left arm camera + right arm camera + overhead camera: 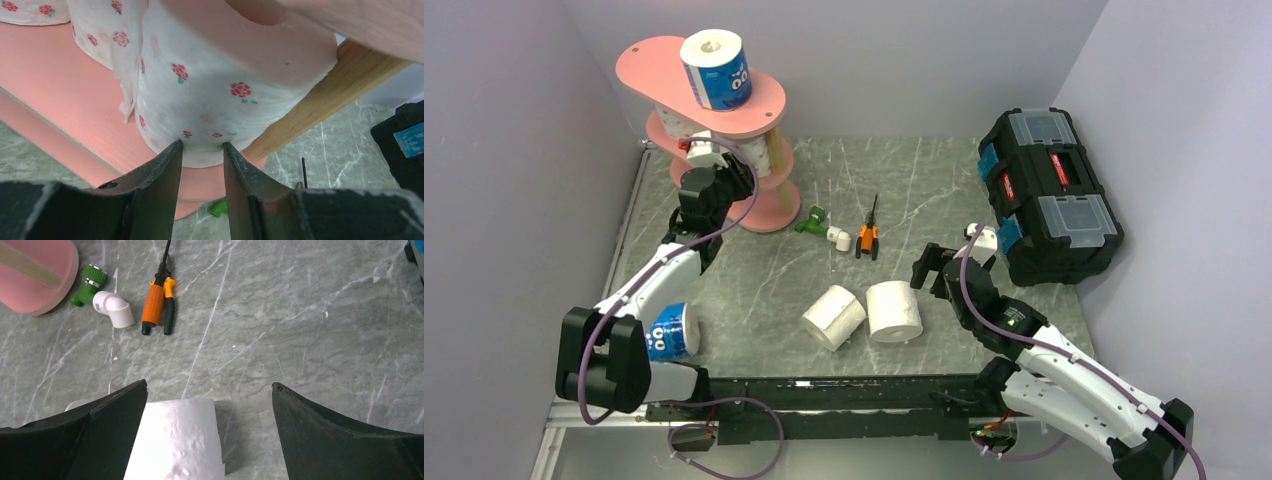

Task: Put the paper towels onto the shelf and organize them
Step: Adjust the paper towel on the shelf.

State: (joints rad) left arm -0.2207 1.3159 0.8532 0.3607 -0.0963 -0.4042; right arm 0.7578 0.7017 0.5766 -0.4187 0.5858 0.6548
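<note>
Black fingers of the left gripper (202, 147), part-closed, press their tips against a rose-printed roll (215, 85) on the middle board of the pink shelf (60, 80), beside a wooden post (320, 105); whether they clamp it cannot be told. Right gripper (210, 385): jaws spread wide, empty, poised over a plain white roll (175, 440) lying on the marbled table (310, 330). A second plain roll (834, 317) lies just beside it. One blue-wrapped roll (717, 70) stands on the top board; another (667, 332) sits near the left arm's base.

place: likely lab test cell | plain grey walls (484, 150), marble-look tabletop (924, 190)
</note>
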